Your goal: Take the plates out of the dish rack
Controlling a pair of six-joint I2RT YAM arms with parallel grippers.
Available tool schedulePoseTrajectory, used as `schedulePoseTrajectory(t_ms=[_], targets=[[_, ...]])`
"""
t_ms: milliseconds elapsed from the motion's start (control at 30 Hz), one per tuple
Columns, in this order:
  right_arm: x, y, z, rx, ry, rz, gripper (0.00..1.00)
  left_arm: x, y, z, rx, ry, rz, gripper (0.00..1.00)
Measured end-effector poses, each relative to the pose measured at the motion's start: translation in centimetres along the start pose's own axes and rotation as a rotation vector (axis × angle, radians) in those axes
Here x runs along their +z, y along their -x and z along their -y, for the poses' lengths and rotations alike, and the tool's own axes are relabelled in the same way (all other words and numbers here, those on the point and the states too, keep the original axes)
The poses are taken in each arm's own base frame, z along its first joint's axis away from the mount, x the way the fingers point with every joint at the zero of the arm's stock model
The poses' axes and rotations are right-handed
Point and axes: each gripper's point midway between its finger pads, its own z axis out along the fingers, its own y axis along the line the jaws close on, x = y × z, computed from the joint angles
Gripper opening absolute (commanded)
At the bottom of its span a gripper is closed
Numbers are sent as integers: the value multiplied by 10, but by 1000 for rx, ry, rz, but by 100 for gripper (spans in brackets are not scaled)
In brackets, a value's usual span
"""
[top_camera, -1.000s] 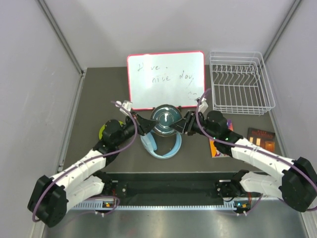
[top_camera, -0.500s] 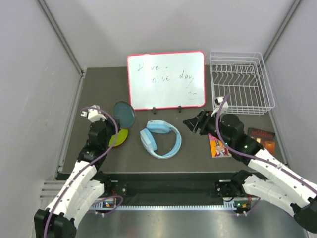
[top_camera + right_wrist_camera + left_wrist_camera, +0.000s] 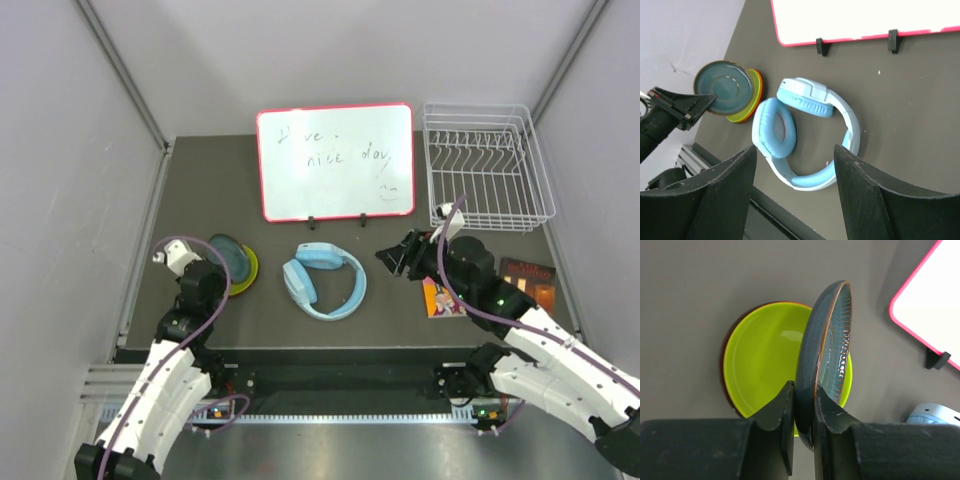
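Observation:
My left gripper (image 3: 214, 268) is shut on the rim of the dark green plate (image 3: 229, 256). It holds the plate tilted just above a stack topped by the yellow-green plate (image 3: 246, 274) at the table's left. In the left wrist view the dark green plate (image 3: 826, 347) stands edge-on between my fingers (image 3: 782, 405), over the yellow-green plate (image 3: 762, 360), which has a dark red rim (image 3: 725, 390) beneath it. The right wrist view shows an orange edge (image 3: 759, 86) in that stack. My right gripper (image 3: 393, 255) is open and empty, right of the headphones. The white dish rack (image 3: 487, 166) at the back right holds no plates.
Light blue headphones (image 3: 325, 280) lie mid-table between the arms. The red-framed whiteboard (image 3: 335, 160) stands behind them. A small picture card (image 3: 440, 298) and a dark booklet (image 3: 528, 281) lie near the right arm. Grey walls close in on both sides.
Both grippers met at the dark green plate over the headphones. The right one let go and drew back right. The left one carried the plate left and lowered it over the stack.

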Motion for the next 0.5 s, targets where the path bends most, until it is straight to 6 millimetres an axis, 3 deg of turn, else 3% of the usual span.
schedulePoseTrajectory(t_ms=[333,467,500], targets=[[2,-11,6,-2,-8,-30,63,1,-10,-15,-5,47,-6,0],[2,-13,7,-2,-10,-34,63,2,-12,-14,-17,44,-10,13],[2,-14,8,-2,-11,-36,63,3,-13,-13,-19,44,-13,21]])
